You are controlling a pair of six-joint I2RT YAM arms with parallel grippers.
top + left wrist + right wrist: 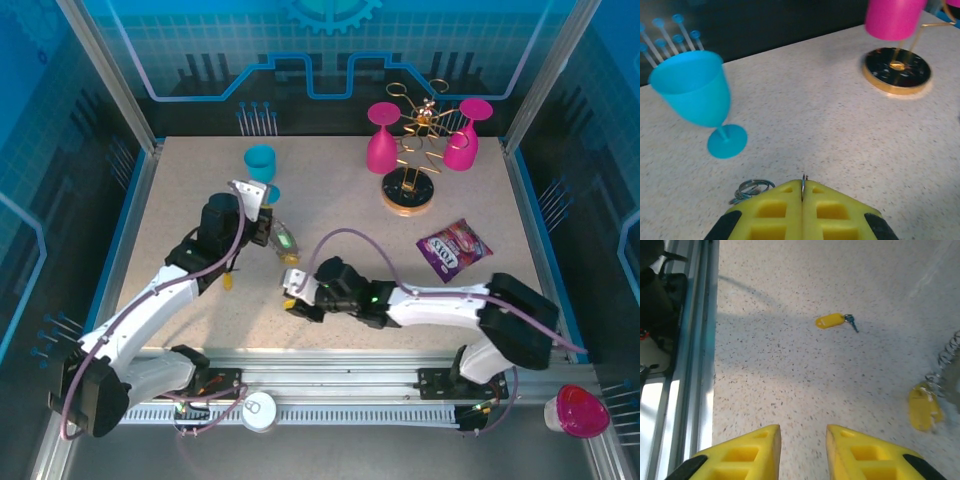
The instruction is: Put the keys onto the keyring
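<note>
Where the overhead camera looks down on the table (340,215), we see the keyring (282,236) as a dark, bumpy loop near the middle. Its long axis slants from the left gripper (266,226) toward the near edge. A green key (286,241) sits within it and a yellow key (291,259) lies at its near end. A loose yellow key (230,283) lies apart, nearer the left edge. The left arm stretches away from its base, while the right arm reaches across the table, the right gripper (291,295) pointing left.

From the left wrist, we see the fingertips (782,200) pressed together on a thin sliver of ring metal, with wire coils just beside them.

From the right wrist, the fingers (755,450) stand apart over bare table. The loose yellow key lies crosswise ahead, its blade toward that view's right.
</note>
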